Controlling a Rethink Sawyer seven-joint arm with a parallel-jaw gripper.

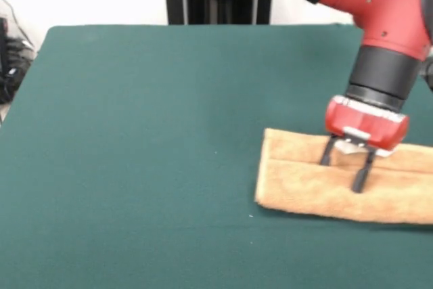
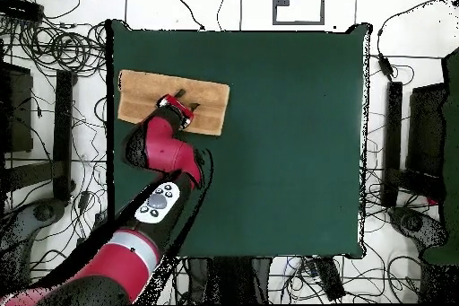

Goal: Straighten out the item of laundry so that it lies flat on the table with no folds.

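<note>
The item of laundry (image 1: 304, 187) is an orange-tan towel lying as a long strip, doubled over, with a layer edge running along its length. It sits near the right side of the green table (image 1: 135, 133) and runs off the right edge of the front view. In the overhead view the towel (image 2: 139, 96) lies in the table's (image 2: 287, 141) upper left corner area. My gripper (image 1: 344, 167) points down onto the towel's middle, open, one fingertip on each side of the layer edge, at or just above the cloth. From above the gripper (image 2: 177, 105) covers part of the towel.
The towel lies close to the table's left and far edges in the overhead view. Tangled cables (image 2: 63, 47) and black stands (image 2: 64, 123) surround the table on the floor. My arm (image 2: 161, 195) reaches across the table's lower left part.
</note>
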